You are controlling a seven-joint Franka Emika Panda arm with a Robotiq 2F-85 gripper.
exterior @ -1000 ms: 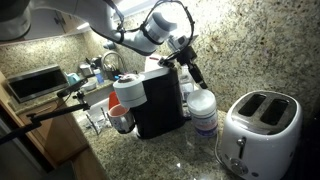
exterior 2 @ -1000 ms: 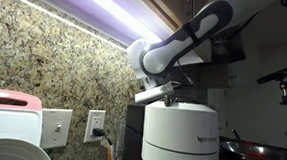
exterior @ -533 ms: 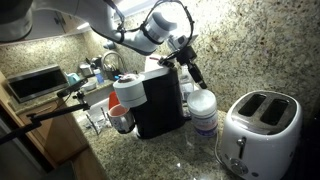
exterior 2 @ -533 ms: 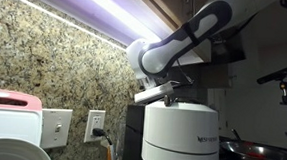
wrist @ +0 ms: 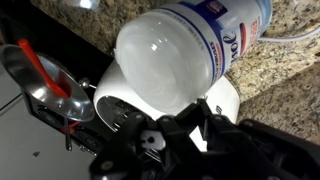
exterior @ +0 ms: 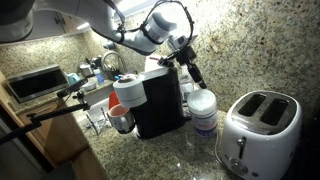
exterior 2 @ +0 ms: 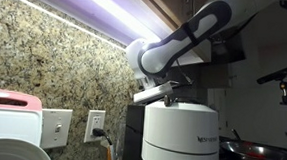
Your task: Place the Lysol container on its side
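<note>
The Lysol container (exterior: 203, 110) stands upright on the counter between a black machine and the toaster. It is white with a blue-purple label. In the wrist view it fills the foreground (exterior 2: 180, 137). In the wrist view I see its white lid and label from above (wrist: 170, 50). My gripper (exterior: 195, 78) hangs just above and behind the lid, also seen in an exterior view (exterior 2: 161, 91). In the wrist view the gripper (wrist: 192, 112) has its black fingers close together, most likely pinching the lid's edge.
A white two-slot toaster (exterior: 258, 128) stands beside the container. A black machine (exterior: 158, 100) stands on its other side, with a white mug with an orange-red inside (exterior: 125, 98) next to it. A pan with a red utensil (wrist: 45, 78) lies nearby. A stone wall is behind.
</note>
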